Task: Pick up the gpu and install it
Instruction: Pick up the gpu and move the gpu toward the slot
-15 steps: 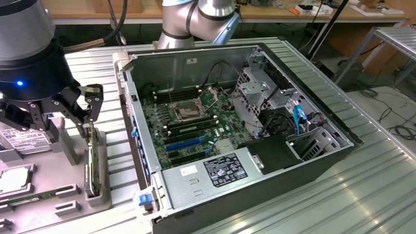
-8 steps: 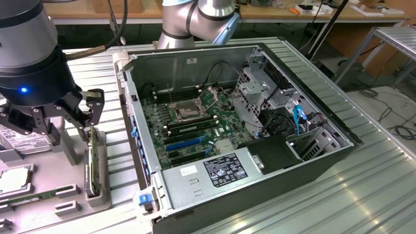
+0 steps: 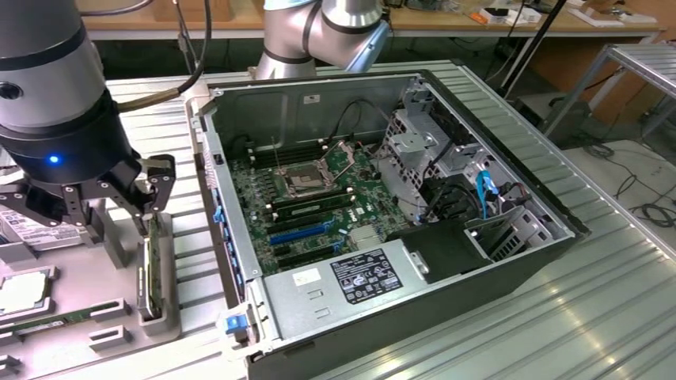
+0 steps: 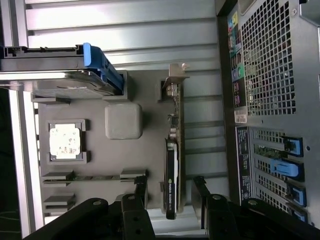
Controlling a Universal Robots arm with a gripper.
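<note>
The gpu (image 4: 171, 170) stands on its long edge in a slot of the grey parts tray (image 4: 150, 107), its silver bracket (image 4: 175, 80) at the far end from the gripper. In the exterior view the gpu (image 3: 151, 273) is a thin green card at the left of the open computer case (image 3: 507, 261). My gripper (image 4: 170, 197) hangs just above the card's black end, open, one finger on each side and not touching it. Seen from outside, the gripper (image 3: 119, 207) hovers over the tray.
On the tray lie a hard drive (image 4: 60, 75) with a blue clip, a CPU (image 4: 65, 141), a memory stick (image 4: 95, 176) and a grey block (image 4: 123, 121). The case's motherboard (image 3: 306, 198) with blue slots (image 3: 301, 233) faces up. The case's rear (image 4: 270, 90) stands close beside the tray.
</note>
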